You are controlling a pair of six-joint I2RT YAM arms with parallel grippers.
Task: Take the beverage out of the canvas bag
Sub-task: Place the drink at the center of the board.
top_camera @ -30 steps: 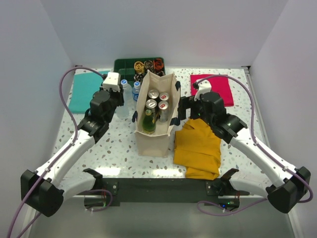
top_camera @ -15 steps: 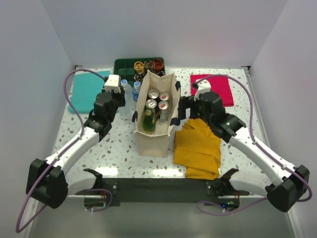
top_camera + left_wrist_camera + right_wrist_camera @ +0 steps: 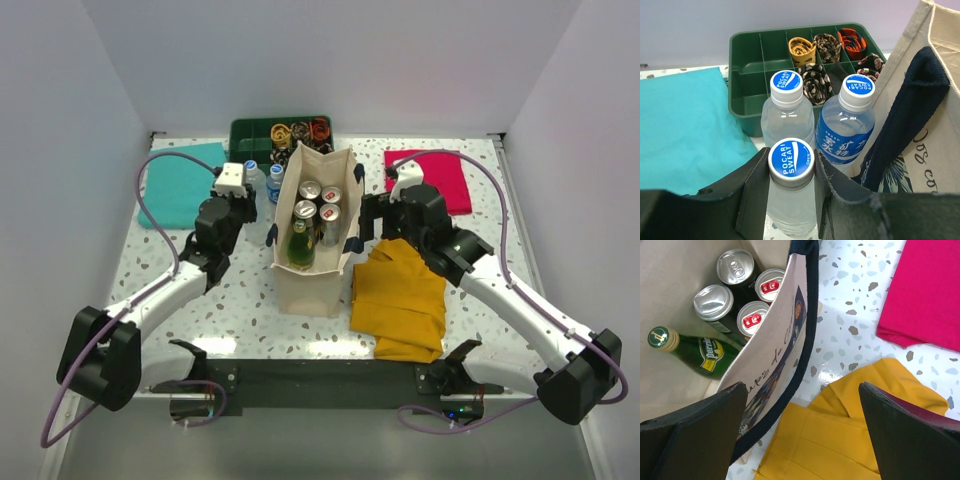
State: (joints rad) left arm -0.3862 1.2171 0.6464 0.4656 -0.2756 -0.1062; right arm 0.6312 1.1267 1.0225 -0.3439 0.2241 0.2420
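The cream canvas bag (image 3: 312, 270) with navy handles stands upright mid-table. Inside it are several cans (image 3: 713, 300) and a green glass bottle (image 3: 695, 352). My left gripper (image 3: 791, 167) is shut on the neck of a clear Pocari Sweat bottle (image 3: 791, 200), held upright just left of the bag. Two more Pocari bottles (image 3: 787, 105) (image 3: 852, 117) stand right behind it. My right gripper (image 3: 802, 385) is open and hovers over the bag's right wall (image 3: 780, 345), with nothing between its fingers.
A green divided tray (image 3: 280, 133) with rolled items sits behind the bag. A teal cloth (image 3: 175, 185) lies at the back left and a magenta cloth (image 3: 440, 178) at the back right. A mustard-yellow cloth (image 3: 400, 300) lies right of the bag.
My left arm has lowered its wrist and moved it slightly right, still gripping the bottle. The right arm has barely moved.
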